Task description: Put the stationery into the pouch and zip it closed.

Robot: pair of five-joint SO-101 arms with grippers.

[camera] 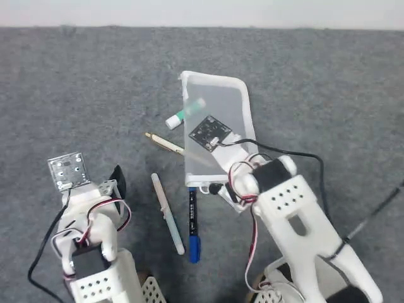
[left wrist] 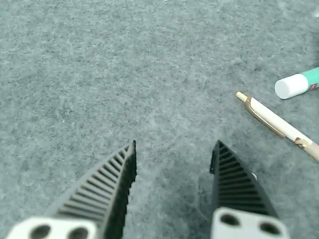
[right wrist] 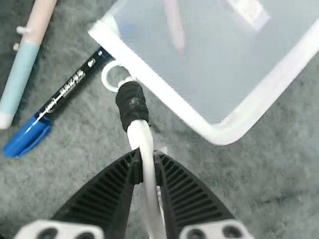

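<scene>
Right gripper [right wrist: 145,154] jaws grip white pull cord [right wrist: 141,133] of translucent white pouch [right wrist: 209,64], probably anchoring it; left gripper [left wrist: 175,145] jaws open

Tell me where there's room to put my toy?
Bare grey felt lies beyond the open left end effector, left of the translucent white zip pouch, and right of it. Crowded: the cream pen, pale-blue pen and blue marker beside it.

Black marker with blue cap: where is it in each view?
High view: black marker with blue cap lies at the translucent white pouch's near edge.
Right wrist view: marker beside the white zip cord held by the right gripper.
Left wrist view: faces the cream pen instead.
Landmark: pale teal-ended pen alongside.
</scene>
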